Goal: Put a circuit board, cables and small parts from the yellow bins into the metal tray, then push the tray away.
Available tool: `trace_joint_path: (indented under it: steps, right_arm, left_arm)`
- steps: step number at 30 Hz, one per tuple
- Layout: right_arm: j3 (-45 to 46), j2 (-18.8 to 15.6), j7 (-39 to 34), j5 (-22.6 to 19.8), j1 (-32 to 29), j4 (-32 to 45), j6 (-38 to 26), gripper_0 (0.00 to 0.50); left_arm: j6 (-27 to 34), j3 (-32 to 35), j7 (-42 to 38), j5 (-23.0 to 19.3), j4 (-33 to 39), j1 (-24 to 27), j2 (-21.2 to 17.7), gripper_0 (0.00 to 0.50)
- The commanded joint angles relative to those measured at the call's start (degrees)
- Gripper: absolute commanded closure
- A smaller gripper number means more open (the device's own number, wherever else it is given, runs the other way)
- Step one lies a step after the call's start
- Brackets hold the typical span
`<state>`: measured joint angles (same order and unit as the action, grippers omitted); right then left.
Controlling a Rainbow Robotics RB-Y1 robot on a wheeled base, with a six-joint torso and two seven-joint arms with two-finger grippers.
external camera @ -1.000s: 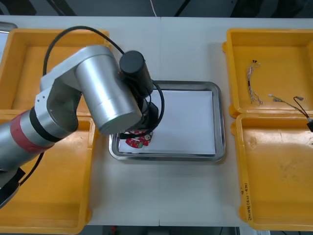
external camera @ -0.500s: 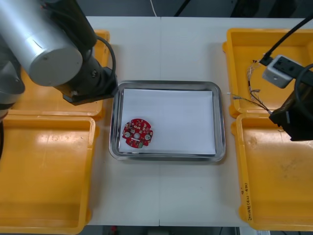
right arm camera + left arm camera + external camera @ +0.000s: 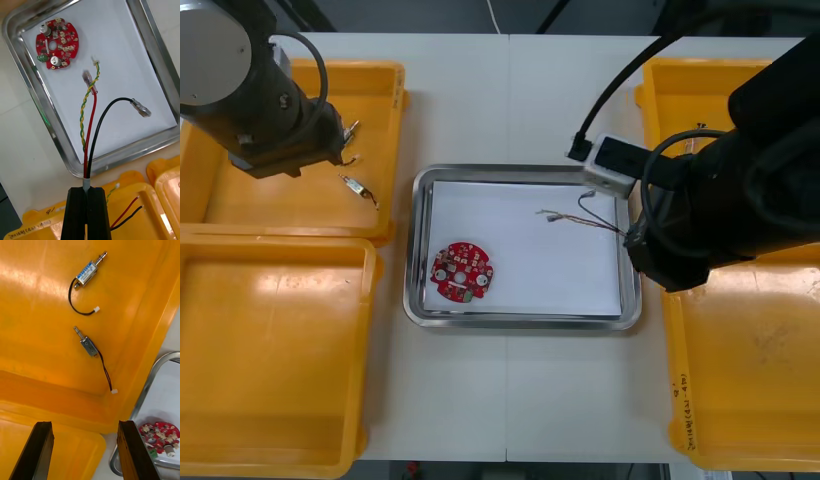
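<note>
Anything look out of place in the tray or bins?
Nothing stands out. The round red circuit board lies flat inside the white-lined metal tray; the right gripper is shut on red, black and twisted cables over the tray; the open left gripper hovers above two small metal parts in a yellow bin.

A light table (image 3: 510,100) is spanning the front view, and a thin seam (image 3: 508,400) is running across its top from the far edge to the near edge. Beyond the far edge a dark background (image 3: 440,15) is showing (floor or wall cannot be told) with a thin white cord (image 3: 493,15) and a dark slanting bar (image 3: 555,15) crossing it. Even light is falling on the table top, leaving soft shadows — a narrow dark strip (image 3: 510,470) is showing below the near edge.
</note>
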<state>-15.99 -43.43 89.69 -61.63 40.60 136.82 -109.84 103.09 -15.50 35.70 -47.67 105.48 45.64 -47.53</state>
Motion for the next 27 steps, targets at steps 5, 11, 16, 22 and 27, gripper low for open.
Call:
trace_joint_path:
  steps: [5, 11, 16, 22, 27]
  right_arm:
    - [-10.3, 5.1, 13.4, 10.0, 3.6, -1.9, -0.2, 0.500]
    - [-15.3, 8.4, 20.1, 16.4, 3.7, -6.4, -0.2, 0.500]
    - [-18.7, 9.4, 22.2, 19.5, 3.6, -10.4, -0.2, 0.500]
    - [-22.4, 9.7, 22.5, 23.3, 3.6, -13.9, 4.2, 0.500]
    - [-24.5, 9.7, 22.6, 25.7, 3.4, -17.6, 8.8, 0.500]
  left_arm:
    - [-9.7, 1.7, 13.3, -1.7, -8.3, 2.8, -4.7, 0.000]
    - [-14.0, 1.7, 24.2, -3.2, -14.7, 4.9, -4.7, 0.000]
    - [-17.4, 0.5, 31.3, -4.5, -19.0, 6.7, -4.5, 0.000]
    - [-23.8, -3.0, 39.4, -4.2, -26.5, 9.5, -2.7, 0.000]
    - [-29.2, -4.3, 45.1, -2.5, -31.9, 10.8, -0.3, 0.000]
